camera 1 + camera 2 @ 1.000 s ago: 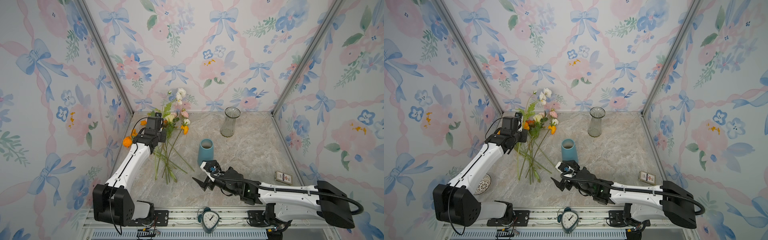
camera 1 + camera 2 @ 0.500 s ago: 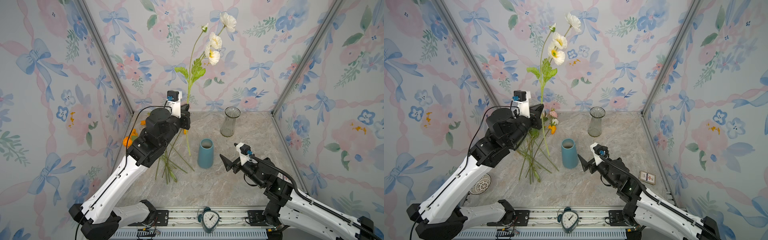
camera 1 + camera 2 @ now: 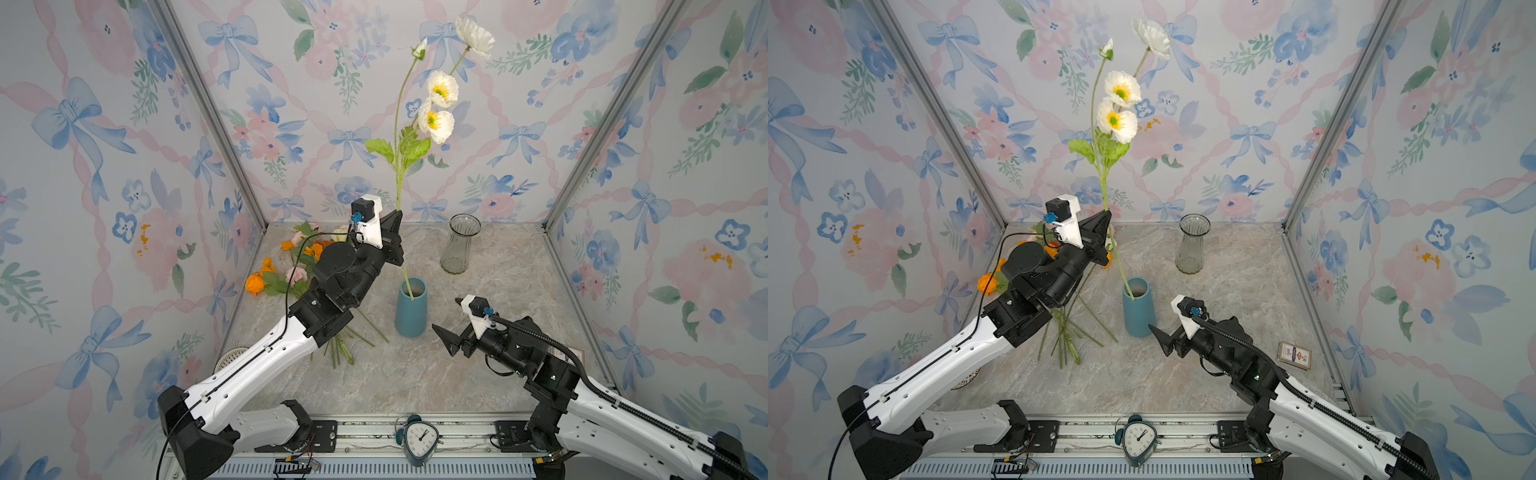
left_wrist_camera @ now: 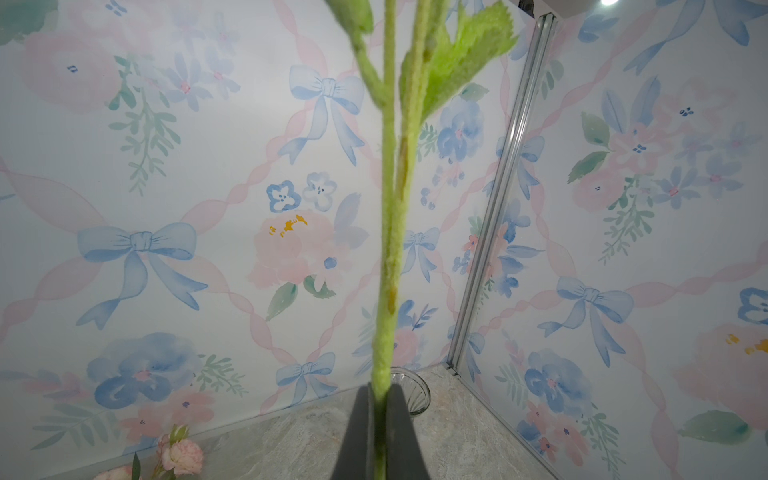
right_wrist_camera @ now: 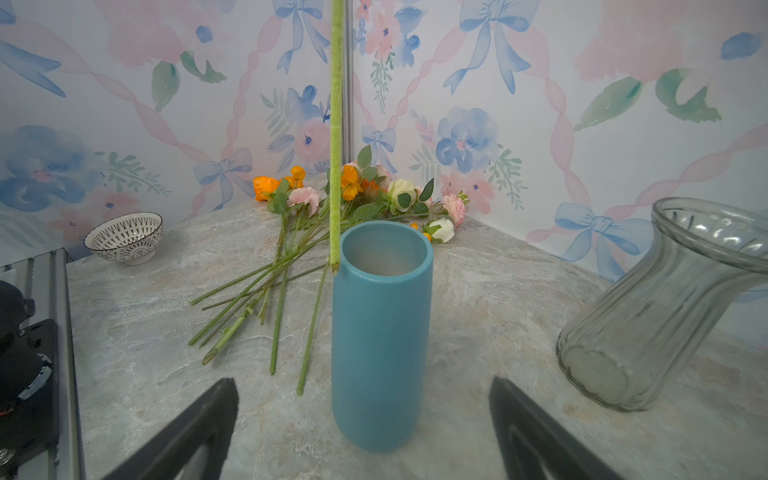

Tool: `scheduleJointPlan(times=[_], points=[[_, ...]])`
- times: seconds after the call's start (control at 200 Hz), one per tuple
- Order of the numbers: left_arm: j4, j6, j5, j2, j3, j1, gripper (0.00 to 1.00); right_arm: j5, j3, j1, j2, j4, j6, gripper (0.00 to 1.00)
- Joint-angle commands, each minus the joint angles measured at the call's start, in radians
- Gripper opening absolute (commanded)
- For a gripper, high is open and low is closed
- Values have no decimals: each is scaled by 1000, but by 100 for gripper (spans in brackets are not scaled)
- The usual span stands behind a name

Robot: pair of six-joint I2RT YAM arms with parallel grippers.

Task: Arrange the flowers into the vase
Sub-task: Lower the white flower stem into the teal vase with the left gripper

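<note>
My left claw (image 3: pixel 397 220) was black; the stem (image 4: pixel 388 249) green, its poppies (image 3: pixel 436 120) white with yellow centres; the vase (image 5: pixel 380 353) teal, the table (image 5: pixel 498 311) grey-marbled

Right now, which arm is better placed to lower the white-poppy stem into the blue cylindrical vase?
Left. The left tool is shut on the green white-poppy stem, its end at the blue cylindrical vase's mouth. The right tool is open, empty, low beside that vase.

Over the last second: left hand (image 3: pixel 397 237) rose off the flower pile (image 3: pixel 291 266), clamped on a white-flowered stem (image 3: pixel 400 174), now upright with its cut end at the blue vase (image 3: pixel 410 316) rim. Right hand (image 3: pixel 446 340), spread wide, backed rightward across the worktop (image 3: pixel 415 374).
</note>
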Motion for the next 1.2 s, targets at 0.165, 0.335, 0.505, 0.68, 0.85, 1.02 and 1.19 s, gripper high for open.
scheduleJointPlan(times=[0.165, 0.335, 0.505, 0.68, 0.85, 1.02, 1.19], points=[[172, 99, -40, 2, -22, -6, 0, -39, -9, 4, -1, 30, -15, 97], [173, 117, -37, 4, -50, -6, 0, -40, -6, 4, 15, 32, -15, 97], [219, 119, 16, 4, -142, -5, 0, -42, -11, 5, 30, 44, -18, 97], [314, 85, 80, -4, -259, -6, 0, -53, -15, 7, 47, 56, -22, 97], [365, 45, 156, -9, -352, -6, 0, -56, -22, 10, 47, 69, -23, 97], [383, 21, 190, -6, -413, -6, 0, -55, -22, 11, 57, 74, -25, 97], [383, 5, 190, 1, -458, -6, 0, -57, -21, 15, 68, 75, -29, 97]])
